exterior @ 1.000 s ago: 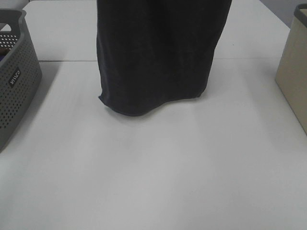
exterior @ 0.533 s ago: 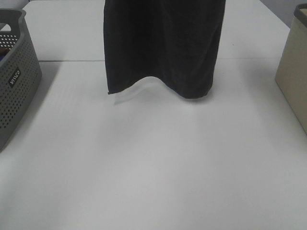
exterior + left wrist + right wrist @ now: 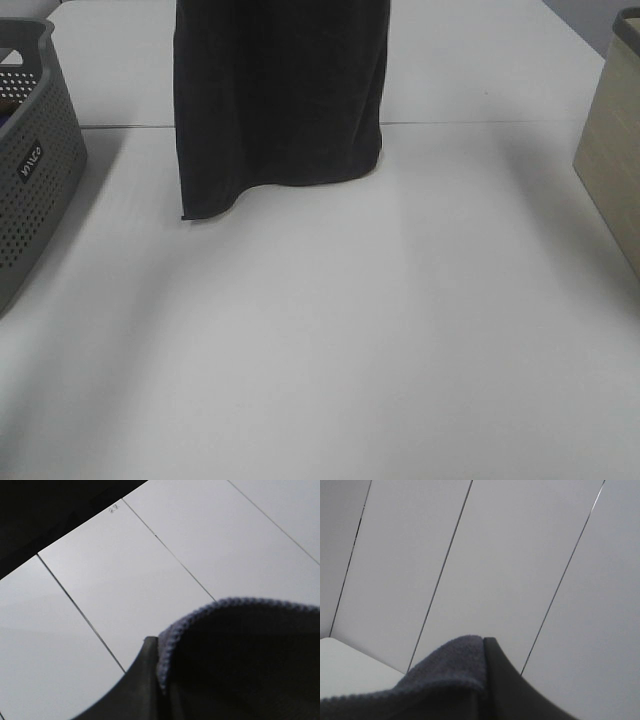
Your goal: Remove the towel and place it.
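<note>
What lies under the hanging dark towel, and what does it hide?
Under the towel only bare white table shows. Behind it, part of the table seam is covered; whatever else lies there cannot be seen.

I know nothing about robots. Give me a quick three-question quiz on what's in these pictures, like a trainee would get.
1. True or false: the towel lies spread flat on the table.
2. The grey basket stands on which side of the high view? A left, B right, C centre.
3. What colour is the bin at the right edge?
Key: 1 false, it hangs from above; 2 A; 3 beige.
</note>
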Tool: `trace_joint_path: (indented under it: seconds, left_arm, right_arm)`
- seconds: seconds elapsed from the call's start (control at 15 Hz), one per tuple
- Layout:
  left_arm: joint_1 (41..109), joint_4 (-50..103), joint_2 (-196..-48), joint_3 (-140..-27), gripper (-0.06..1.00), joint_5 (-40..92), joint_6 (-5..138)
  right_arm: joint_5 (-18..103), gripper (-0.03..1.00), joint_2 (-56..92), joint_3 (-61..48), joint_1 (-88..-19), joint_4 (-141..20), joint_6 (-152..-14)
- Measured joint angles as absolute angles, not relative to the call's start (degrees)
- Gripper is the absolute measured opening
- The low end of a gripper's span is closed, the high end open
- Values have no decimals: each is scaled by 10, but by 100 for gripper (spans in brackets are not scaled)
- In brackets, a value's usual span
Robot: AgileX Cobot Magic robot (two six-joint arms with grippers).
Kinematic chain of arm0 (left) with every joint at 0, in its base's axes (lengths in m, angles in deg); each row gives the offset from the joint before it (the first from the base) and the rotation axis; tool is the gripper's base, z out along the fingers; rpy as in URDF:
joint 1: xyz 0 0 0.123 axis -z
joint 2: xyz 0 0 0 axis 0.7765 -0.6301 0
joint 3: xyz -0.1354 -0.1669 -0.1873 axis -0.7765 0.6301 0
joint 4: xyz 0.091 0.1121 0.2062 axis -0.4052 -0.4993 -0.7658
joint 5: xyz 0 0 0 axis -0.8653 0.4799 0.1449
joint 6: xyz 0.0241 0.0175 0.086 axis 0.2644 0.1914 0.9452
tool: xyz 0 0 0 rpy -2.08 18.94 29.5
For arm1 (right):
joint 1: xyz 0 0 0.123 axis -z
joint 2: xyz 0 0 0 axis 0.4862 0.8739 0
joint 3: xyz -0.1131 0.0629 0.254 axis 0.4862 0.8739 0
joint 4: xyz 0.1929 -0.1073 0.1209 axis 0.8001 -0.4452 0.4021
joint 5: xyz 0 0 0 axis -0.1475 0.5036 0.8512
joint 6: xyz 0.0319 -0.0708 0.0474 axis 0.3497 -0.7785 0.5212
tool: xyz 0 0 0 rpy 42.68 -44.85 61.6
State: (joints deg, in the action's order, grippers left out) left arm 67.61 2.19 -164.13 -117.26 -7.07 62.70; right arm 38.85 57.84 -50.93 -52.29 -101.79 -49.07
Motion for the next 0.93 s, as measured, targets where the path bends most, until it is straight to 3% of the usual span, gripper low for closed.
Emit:
trace_joint_path:
  seconds: [0.27, 0.53, 0.93]
  left_arm:
    - [656, 32, -1729, -1300, 0, -75, 612]
    - [654, 10, -1818, -1462, 0, -28, 563]
    - [661, -34, -1839, -1489, 0, 129, 513]
  right_arm:
    - [380, 1, 649, -604, -508, -998, -467]
    - [375, 1, 663, -613, -503, -998, -466]
    - [489, 1, 664, -613, -493, -947, -465]
